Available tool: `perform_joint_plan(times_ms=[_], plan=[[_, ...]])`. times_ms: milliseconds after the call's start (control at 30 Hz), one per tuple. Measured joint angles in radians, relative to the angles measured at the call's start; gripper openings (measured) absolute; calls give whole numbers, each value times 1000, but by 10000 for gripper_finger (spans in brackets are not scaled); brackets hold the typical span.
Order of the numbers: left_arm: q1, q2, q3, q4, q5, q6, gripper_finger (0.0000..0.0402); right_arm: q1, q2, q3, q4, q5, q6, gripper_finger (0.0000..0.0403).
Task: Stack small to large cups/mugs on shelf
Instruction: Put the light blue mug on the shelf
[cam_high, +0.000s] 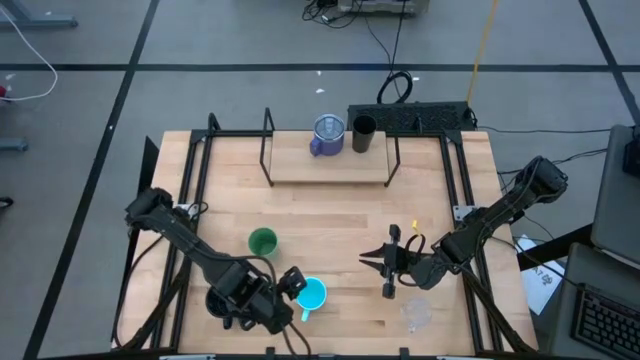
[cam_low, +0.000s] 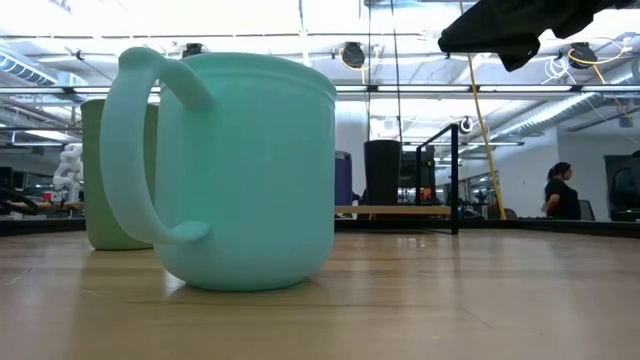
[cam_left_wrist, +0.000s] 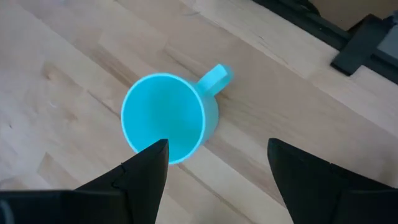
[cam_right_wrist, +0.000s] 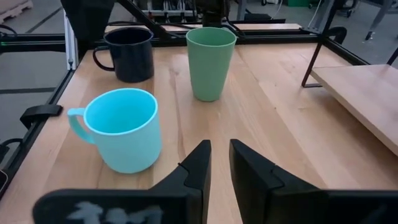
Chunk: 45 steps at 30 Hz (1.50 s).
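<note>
High view: my left hand (cam_high: 290, 283) hangs released at nine o'clock of the cyan handled mug (cam_high: 312, 295), which stands upright on the surface (cam_high: 330, 215). My right hand (cam_high: 388, 268), clenched and empty, waits at three o'clock of it, well apart.

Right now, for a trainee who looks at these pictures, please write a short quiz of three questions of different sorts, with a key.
1. True or false: the cyan mug stands on the shelf.
2. Which gripper hangs open over the cyan mug? A) left gripper B) right gripper
3. Fill in: beside the blue-purple mug on the shelf stands the ____.

Key: 1. False; it stands on the table, like the green cup. 2. A. 3. dark tumbler.
</note>
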Motion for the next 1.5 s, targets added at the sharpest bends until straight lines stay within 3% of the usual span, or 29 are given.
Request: perform_joint_plan(times_ms=[433,700,1200,1500], plan=[[-3,64,-1,20,-27,-46,273,1,0,0,0,0,-8,47],[18,115,-1,78,-18,38,270,1,0,0,3,0,-17,47],[61,163,-3,70,-3,85,123,3,0,0,4,0,-15,47],[63,163,-68,151,2,131,106,3,0,0,5,0,-15,47]])
